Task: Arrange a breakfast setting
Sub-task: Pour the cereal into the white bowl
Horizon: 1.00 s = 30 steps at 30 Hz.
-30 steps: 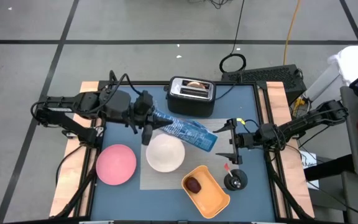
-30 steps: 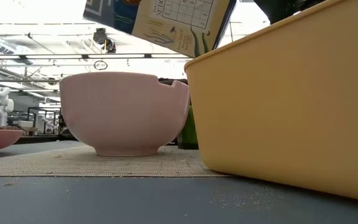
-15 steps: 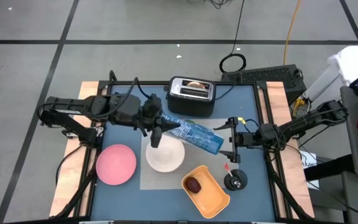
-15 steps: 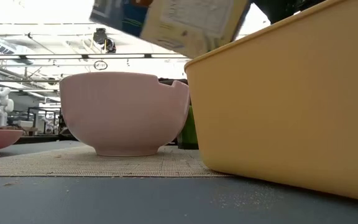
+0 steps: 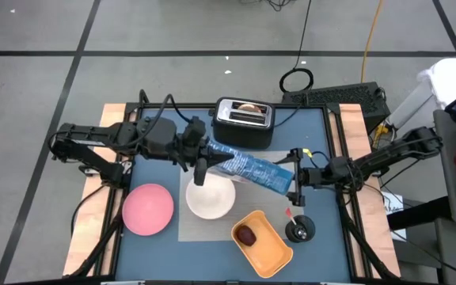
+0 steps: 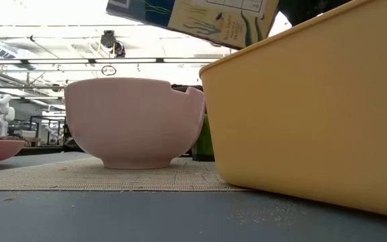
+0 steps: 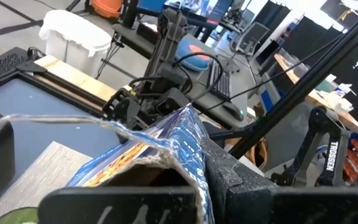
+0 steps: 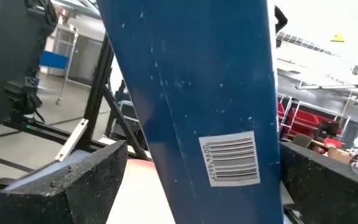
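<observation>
Holding a blue cereal box (image 5: 248,167) by its open end, the left claw (image 5: 200,155) is clenched on it above the middle of the bench (image 5: 155,255), the box slanting out over the white bowl (image 5: 210,198) toward the right arm. The right claw (image 5: 294,179) sits at the box's far end with its jaws spread wide on either side of it; the right wrist view shows the box's dark blue face and barcode (image 8: 230,158) standing between the two fingers (image 8: 73,180), and whether they touch it cannot be told.

The white bowl rests on the grey placemat (image 5: 192,226) at the bench's centre. The pink plate (image 5: 148,209) lies just beside the placemat, toward the left edge. The orange tray (image 5: 263,238) sits near the front edge, overlapping the mat's corner, with a dark round piece (image 5: 246,234) inside. The toaster (image 5: 244,119) stands at the back edge, bread (image 5: 248,108) showing in its slot. In the low view a dark-green thing (image 6: 203,140) peeks between bowl and tray.
</observation>
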Tool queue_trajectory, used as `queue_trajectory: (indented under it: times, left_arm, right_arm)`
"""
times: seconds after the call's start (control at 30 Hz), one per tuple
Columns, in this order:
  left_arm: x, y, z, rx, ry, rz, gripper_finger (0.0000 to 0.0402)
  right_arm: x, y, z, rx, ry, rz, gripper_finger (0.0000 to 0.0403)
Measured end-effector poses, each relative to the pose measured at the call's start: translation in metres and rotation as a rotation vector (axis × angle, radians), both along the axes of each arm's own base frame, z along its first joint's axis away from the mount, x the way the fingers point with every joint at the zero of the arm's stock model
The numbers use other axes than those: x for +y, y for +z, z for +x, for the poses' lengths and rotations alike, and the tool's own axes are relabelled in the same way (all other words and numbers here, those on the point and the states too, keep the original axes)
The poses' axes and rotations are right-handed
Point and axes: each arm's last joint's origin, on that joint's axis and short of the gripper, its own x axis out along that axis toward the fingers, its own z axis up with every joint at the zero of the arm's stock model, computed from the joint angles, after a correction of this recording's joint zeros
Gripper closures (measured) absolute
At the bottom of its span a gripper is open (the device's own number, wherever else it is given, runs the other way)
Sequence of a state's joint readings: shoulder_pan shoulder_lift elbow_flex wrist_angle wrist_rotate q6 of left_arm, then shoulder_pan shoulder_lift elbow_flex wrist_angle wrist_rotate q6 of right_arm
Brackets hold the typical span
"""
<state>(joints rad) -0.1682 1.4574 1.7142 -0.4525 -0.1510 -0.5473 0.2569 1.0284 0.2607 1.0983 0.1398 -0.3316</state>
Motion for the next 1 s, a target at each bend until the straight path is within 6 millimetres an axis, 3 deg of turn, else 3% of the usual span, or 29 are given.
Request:
queue_trajectory:
  times: [0.27, 0.43, 0.7, 1.0]
  left_arm:
    - [0.000, 0.001, 0.000, -0.013, 0.007, -0.003, 0.0399]
    - [0.000, 0.002, 0.000, -0.017, 0.008, -0.003, 0.0399]
    - [0.000, 0.002, 0.000, -0.016, 0.008, -0.002, 0.0399]
    - [0.000, 0.002, 0.000, -0.014, 0.007, 0.001, 0.0399]
  right_arm:
    - [0.002, -0.010, 0.012, -0.029, -0.044, -0.041, 0.0009]
    - [0.003, -0.012, 0.031, -0.001, -0.152, -0.069, 0.0009]
    - [0.001, -0.011, 0.057, 0.024, -0.179, -0.061, 0.0009]
    - [0.000, -0.011, 0.059, 0.022, -0.174, -0.014, 0.0011]
